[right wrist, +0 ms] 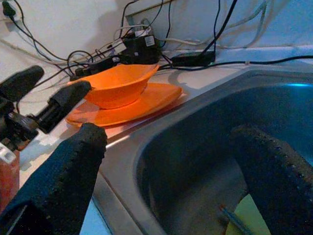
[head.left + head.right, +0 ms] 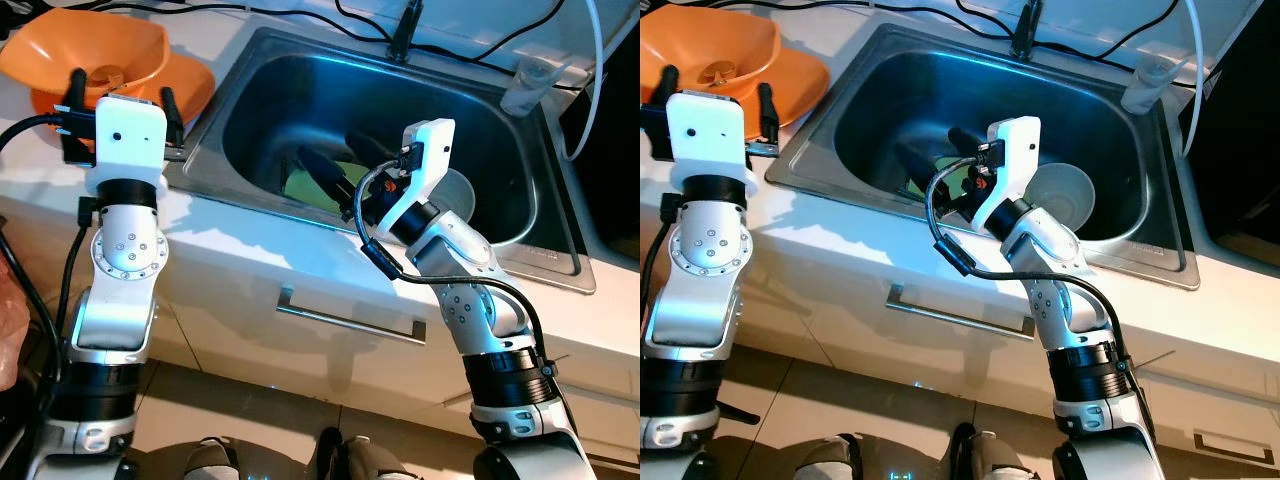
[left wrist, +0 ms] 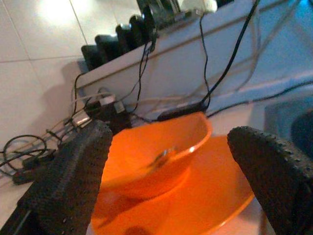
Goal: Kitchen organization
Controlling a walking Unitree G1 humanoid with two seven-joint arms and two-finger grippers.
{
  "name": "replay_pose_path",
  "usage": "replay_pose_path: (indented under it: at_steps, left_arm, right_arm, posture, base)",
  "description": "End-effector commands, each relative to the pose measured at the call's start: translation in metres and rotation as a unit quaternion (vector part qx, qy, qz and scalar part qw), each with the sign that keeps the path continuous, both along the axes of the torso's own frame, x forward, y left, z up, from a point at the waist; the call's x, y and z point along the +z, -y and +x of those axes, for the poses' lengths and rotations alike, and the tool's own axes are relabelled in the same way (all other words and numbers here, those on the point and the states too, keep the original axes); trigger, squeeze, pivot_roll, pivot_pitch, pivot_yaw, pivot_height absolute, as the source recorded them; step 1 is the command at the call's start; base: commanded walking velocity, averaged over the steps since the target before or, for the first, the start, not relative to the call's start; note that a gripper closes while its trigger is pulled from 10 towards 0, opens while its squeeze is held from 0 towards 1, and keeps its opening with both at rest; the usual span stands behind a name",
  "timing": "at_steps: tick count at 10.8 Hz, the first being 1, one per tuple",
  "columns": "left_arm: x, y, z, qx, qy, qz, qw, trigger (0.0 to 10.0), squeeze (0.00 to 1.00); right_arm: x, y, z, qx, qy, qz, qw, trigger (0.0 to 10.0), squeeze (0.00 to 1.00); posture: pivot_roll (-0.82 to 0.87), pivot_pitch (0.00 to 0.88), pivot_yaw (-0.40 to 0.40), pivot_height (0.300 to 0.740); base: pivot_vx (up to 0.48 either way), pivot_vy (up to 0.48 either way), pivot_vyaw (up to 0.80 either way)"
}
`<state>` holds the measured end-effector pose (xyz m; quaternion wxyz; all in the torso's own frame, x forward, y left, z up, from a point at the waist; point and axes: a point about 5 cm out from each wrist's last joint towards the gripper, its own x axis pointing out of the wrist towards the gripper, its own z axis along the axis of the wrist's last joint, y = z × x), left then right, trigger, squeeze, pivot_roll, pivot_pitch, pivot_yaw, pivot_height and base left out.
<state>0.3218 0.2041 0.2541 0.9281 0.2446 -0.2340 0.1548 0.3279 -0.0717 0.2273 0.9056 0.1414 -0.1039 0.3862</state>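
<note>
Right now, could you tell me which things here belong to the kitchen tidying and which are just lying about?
Part of the job:
- orange bowl on orange plate, facing the open left hand
- grey bowl in the sink
- right hand, open above the sink

Lying about:
- black cables
- clear plastic cup

Head stereo pair looked steeply down on the sink point(image 2: 520, 215) and counter (near-identical framing). Left wrist camera faced the orange bowl point(image 3: 156, 154) closely; right wrist camera, above the basin, shared it.
</note>
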Motion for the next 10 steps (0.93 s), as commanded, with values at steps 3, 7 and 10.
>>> replay_pose_path:
  at_steps: [3,7,10]
  left_arm:
    - [-0.005,-0.016,0.006,0.042,0.021,0.012,0.999,10.0,0.00]
    - [-0.012,-0.030,0.020,0.048,0.026,0.006,0.998,10.0,0.00]
    - [-0.010,-0.032,0.033,0.048,0.037,0.013,0.998,10.0,0.00]
  right_arm:
    - [0.002,0.008,-0.007,-0.004,-0.007,0.006,1.000,10.0,1.00]
    - [0.004,0.008,-0.013,-0.006,-0.016,0.013,1.000,10.0,1.00]
    - [0.006,0.012,-0.015,-0.014,-0.024,0.014,1.000,10.0,1.00]
  posture:
    - [0.01,0.194,-0.119,0.740]
    - [-0.02,0.225,-0.114,0.740]
    - [-0.04,0.236,-0.123,0.740]
  base:
    - [0.000,0.000,0.00]
    - [0.000,0.000,0.00]
    - [0.000,0.000,0.00]
